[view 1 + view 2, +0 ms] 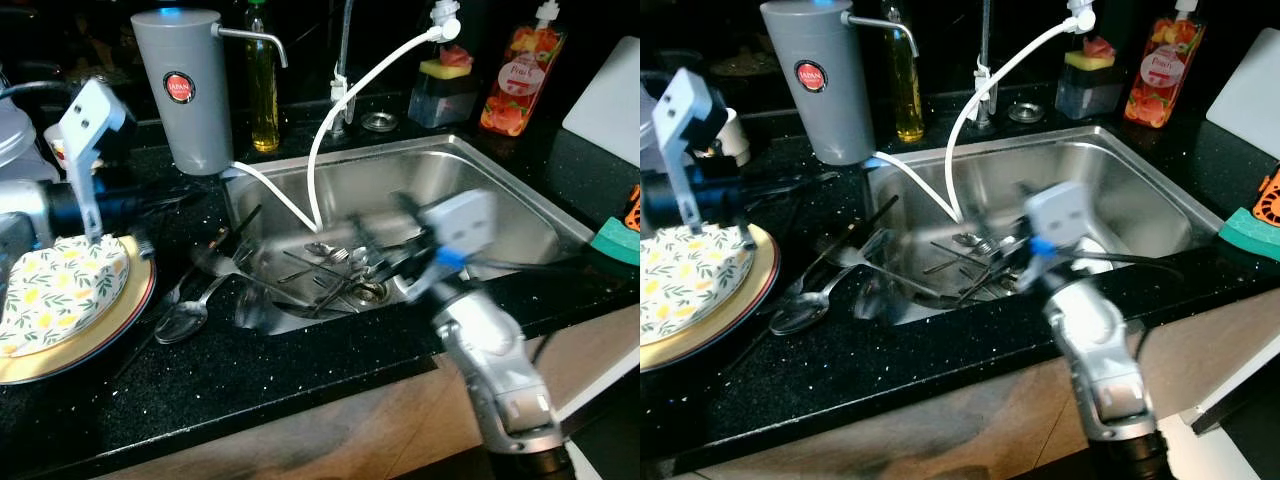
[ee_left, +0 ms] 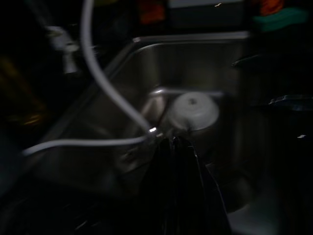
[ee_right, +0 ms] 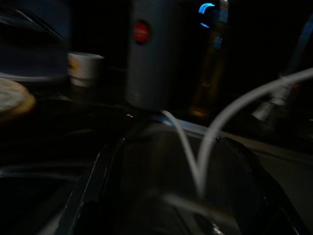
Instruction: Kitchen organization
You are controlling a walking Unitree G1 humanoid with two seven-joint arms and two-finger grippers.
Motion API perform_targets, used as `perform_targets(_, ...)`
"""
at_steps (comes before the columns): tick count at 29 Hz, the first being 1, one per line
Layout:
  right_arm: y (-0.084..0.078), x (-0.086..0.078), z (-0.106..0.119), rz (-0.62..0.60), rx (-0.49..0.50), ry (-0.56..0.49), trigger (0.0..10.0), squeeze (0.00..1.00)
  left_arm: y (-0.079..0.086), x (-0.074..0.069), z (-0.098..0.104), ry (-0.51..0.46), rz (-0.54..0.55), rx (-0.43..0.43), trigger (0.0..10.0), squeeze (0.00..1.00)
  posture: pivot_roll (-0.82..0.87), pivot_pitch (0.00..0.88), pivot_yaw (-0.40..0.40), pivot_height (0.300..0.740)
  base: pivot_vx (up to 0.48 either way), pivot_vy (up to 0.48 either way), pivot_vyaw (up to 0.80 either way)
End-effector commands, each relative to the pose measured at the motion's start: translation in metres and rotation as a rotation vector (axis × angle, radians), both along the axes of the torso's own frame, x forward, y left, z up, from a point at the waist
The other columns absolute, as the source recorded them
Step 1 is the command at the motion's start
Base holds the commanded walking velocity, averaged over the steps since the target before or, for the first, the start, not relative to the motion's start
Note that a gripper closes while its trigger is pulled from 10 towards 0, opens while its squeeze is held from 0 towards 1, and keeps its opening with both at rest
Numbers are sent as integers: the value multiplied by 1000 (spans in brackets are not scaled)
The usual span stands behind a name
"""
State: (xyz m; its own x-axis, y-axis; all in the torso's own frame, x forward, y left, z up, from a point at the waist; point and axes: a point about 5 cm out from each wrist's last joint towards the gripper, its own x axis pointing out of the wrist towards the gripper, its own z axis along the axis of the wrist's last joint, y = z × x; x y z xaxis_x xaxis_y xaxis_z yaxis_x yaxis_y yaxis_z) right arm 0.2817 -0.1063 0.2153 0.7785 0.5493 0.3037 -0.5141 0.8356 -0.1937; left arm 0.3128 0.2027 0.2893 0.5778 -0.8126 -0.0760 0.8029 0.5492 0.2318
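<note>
The sink (image 1: 520,215) is a steel basin sunk in a black speckled counter (image 1: 250,375). In its bottom, around the drain, lies a tangle of cutlery (image 1: 335,265), forks and thin dark sticks crossing one another. A white hose (image 1: 350,100) curves down from behind the sink and bends in the sink and runs back up to the grey water filter.

The right gripper (image 3: 171,196) reaches over the sink from its front edge, high above the cutlery and blurred in the head views. In the right wrist view its two black fingers (image 3: 93,191) stand wide apart, with the hose between them and nothing held.

Just left of the sink, on the counter, lie two spoons (image 1: 185,318) and more dark sticks. Further left of the sink sits a stack of plates (image 1: 70,300); the top one has a yellow lemon pattern. The left gripper (image 2: 178,191) is near the sink's left rim, beside the plates. In the left wrist view its fingers look dark and close together, but I cannot tell their state.

Behind the sink's left corner stands a grey water filter (image 1: 185,85) with a red label, and a bottle of yellow oil (image 1: 264,85) beside it. Behind the sink's right corner stand a sponge holder (image 1: 442,85) and an orange soap bottle (image 1: 523,70).
</note>
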Motion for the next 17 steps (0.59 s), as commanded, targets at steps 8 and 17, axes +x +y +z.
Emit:
perform_targets(8, -2, 4, 22, 7, 71, -50, 10000, 0, -80, 41, -52, 109, 11, 0, 10000, 0, 43, 0, 20, 740, 0, 0, 0)
perform_targets(17, -3, 2, 24, 18, 76, -44, 10000, 0, -130, 68, -65, 72, 72, 117, 10000, 0, 34, 0, 28, 740, 0, 0, 0)
